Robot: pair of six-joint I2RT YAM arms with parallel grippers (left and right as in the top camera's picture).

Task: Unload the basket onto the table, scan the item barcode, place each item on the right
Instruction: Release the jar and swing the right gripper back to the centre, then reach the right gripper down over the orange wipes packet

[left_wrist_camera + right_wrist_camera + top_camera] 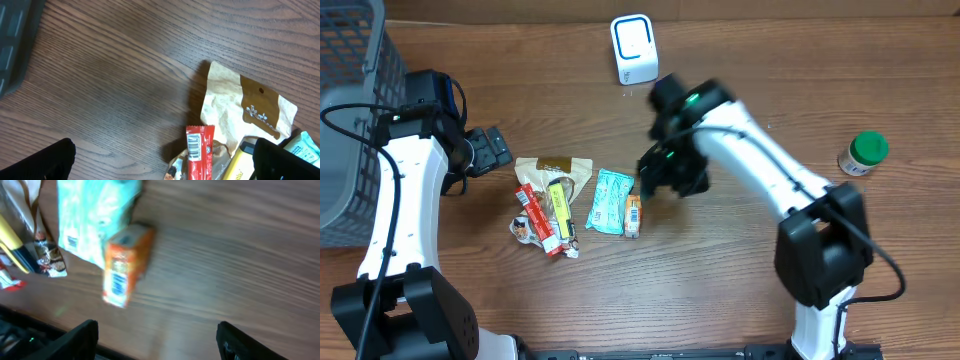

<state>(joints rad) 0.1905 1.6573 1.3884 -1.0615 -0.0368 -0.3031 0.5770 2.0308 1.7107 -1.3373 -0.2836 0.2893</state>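
R pincer [156, 328] fingers wide apart, empty, touching nothing, orange box [125, 265] just ahead on table, print too blurred to read, teal packet [95, 220] beyond, against it, L pincer [164, 150] apart, empty, red bar [200, 150] ahead w/ barcode up, pouch [245, 105] script illegible

Left arm [405, 190]: base at bottom left, white link runs straight up the left side, bends at the top, wrist turned in toward centre. Left gripper [492, 150] points almost straight down, jaws spread wide (dark fingertips [47, 162] sit in the two bottom corners of its wrist view). Right arm [760, 165]: base at bottom right, white link reaches diagonally up-left toward centre, wrist folds back down. Right gripper [660, 175] faces down-left, jaws apart, fingers [75, 340] along the lower edge of its wrist view. Wrist end looks blurred from overhead.
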